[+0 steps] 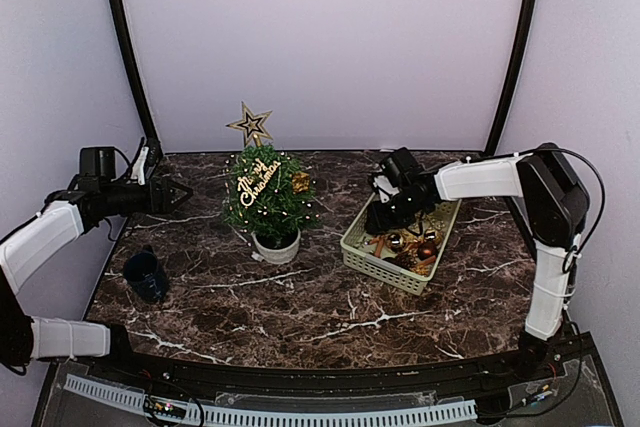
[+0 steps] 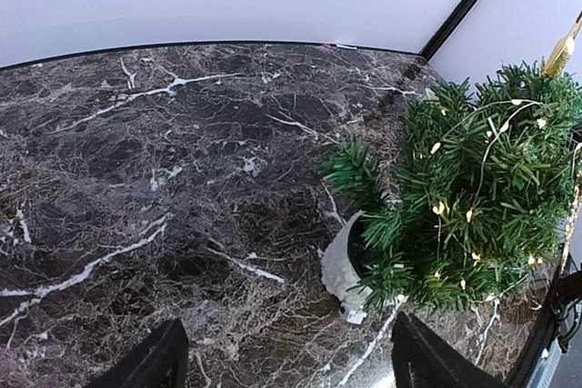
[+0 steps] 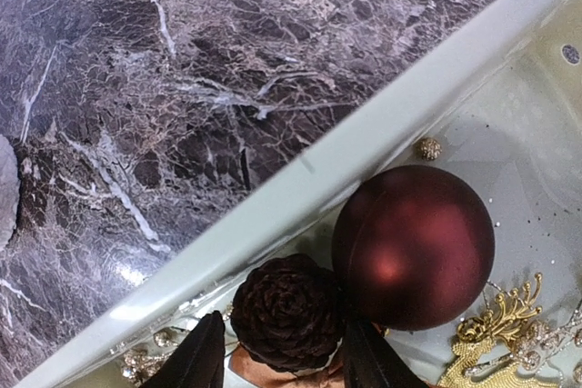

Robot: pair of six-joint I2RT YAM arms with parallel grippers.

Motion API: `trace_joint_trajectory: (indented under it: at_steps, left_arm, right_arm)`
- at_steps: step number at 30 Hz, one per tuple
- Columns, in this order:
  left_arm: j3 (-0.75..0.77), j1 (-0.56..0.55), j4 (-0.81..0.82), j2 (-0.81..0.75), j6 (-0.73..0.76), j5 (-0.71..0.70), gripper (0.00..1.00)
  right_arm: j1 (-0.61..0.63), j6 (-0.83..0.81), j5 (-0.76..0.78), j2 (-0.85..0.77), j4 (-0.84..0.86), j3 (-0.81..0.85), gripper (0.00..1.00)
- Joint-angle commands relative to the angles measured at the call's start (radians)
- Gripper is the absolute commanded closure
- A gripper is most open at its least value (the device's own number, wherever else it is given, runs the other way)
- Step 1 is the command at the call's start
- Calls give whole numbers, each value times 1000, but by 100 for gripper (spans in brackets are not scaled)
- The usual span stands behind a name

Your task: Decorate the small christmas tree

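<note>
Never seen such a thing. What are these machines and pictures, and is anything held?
Two robot arms stand at a dark marble table. One picture looks down from above; the others come from wrist cameras. On the table: a small green christmas tree in a white pot, a beige plastic basket of ornaments, a dark blue cup. The left end effector is open, empty. The right end effector straddles a brown pine cone beside a dark red ball; whether it grips is unclear.

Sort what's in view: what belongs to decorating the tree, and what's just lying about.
Job: small christmas tree; beige basket; dark red bauble; pine cone; gold ornament; right gripper, flanking the pine cone.
Lying about: dark blue cup, left of the tree.
</note>
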Motion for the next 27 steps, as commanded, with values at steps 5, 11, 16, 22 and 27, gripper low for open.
trace_joint_trajectory:
  at_steps: [5, 11, 16, 22, 27]
  left_arm:
    - [-9, 7, 16, 6, 14, 20, 21]
    - [-10, 7, 16, 6, 14, 25, 21]
    - [-12, 6, 25, 6, 16, 77, 21]
    - [-29, -18, 69, 5, 6, 210, 21]
    - [-16, -115, 39, 35, 27, 215, 21]
  right_arm:
    - [-6, 8, 11, 16, 65, 18, 61]
    - [-8, 11, 30, -23, 71, -10, 67]
    - [-15, 30, 40, -123, 62, -57, 68]
    - [-15, 54, -1, -308, 22, -86, 69]
    - [-6, 115, -116, -390, 71, -55, 71]
